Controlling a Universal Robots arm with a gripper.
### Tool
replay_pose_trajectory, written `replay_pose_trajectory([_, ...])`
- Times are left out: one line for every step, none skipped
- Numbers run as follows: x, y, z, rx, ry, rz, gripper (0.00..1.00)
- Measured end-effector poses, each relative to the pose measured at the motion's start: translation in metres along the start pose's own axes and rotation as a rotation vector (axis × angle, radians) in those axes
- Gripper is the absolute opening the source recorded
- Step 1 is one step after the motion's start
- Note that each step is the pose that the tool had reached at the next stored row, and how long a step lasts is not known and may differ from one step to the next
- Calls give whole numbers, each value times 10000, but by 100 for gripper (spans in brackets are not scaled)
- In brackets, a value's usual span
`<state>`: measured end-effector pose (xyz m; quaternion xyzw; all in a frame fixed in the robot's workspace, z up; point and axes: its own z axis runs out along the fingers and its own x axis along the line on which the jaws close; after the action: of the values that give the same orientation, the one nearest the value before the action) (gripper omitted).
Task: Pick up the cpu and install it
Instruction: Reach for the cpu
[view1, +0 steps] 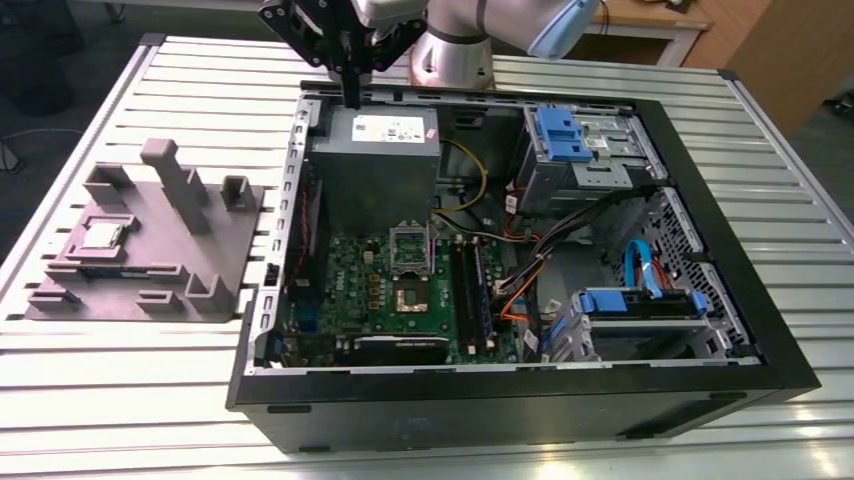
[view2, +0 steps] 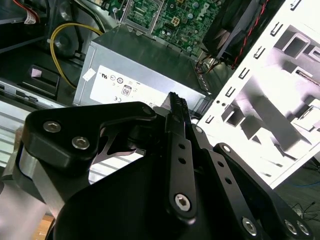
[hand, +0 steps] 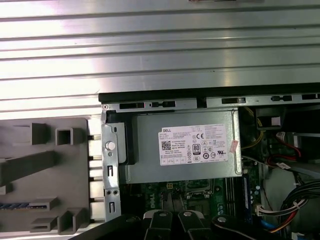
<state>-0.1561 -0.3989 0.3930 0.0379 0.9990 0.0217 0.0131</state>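
One open computer case (view1: 534, 405) is lying nearest on the slatted table (view1: 120, 400), its green circuit board (view1: 350, 295) facing up, with the dark-centred socket (view1: 407, 296) near the middle. Toward the exterior view's left, outside the case, the cpu (view1: 104, 236) is resting flat on a grey fixture block (view1: 134, 290), well apart from the arm. Farthest back, the gripper (view1: 352, 97) is hanging over the far end of the grey box with the white label (view1: 374, 160), fingers pinched together and empty.
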Motion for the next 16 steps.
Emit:
replay_pose_trajectory([3, 0, 0, 0, 0, 0, 10])
replay_pose_trajectory([5, 0, 0, 0, 0, 1, 10])
replay_pose_trajectory([9, -1, 0, 0, 0, 1, 10])
replay_pose_trajectory([13, -1, -1, 0, 0, 1, 10])
replay_pose_trajectory([17, -1, 0, 0, 0, 0, 10])
replay_pose_trajectory([21, -2, 0, 0, 0, 1, 10])
replay_pose_trajectory([24, -2, 0, 0, 0, 0, 10])
replay_pose_trajectory([26, -2, 0, -1, 0, -1, 10])
replay_pose_trajectory([28, -2, 0, -1, 0, 0, 10])
replay_pose_trajectory([31, -2, -1, 0, 0, 0, 10])
replay_pose_trajectory([33, -3, -1, 0, 0, 0, 10])
replay_pose_trajectory([35, -3, 0, -1, 0, -1, 10])
replay_pose_trajectory([37, -3, -1, -1, 0, 0, 10])
replay_pose_trajectory([40, -3, -1, 0, 1, 0, 10])
replay_pose_trajectory([42, -3, -1, 0, 0, 0, 10])
replay_pose_trajectory([44, -3, 0, -1, -1, 0, 10])
